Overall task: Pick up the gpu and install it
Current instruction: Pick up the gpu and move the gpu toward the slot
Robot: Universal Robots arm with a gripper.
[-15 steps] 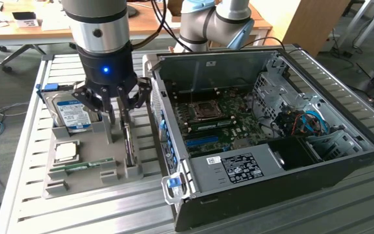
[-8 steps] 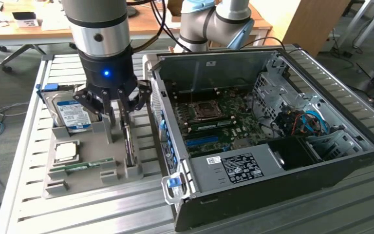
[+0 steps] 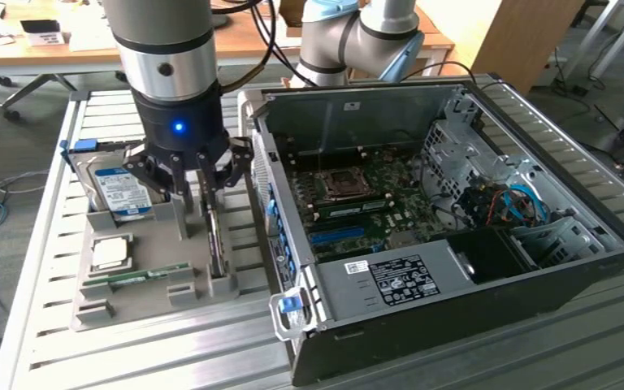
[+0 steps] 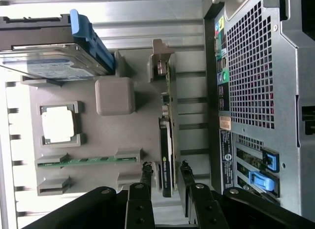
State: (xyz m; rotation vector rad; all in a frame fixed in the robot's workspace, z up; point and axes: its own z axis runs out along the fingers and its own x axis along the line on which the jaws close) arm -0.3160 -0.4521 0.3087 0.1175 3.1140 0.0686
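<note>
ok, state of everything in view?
gripper: open, straddling the gpu
gpu: on edge in tray slot, not lifted
computer case: side open, motherboard exposed
hard drive: propped tilted in tray
CPU: flat in tray pocket
memory stick: on edge in tray slot

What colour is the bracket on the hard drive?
Blue. The bracket shows best in the wrist view.

gpu upper end hidden behind gripper, hard drive partly covered, power supply label text unreadable
</note>
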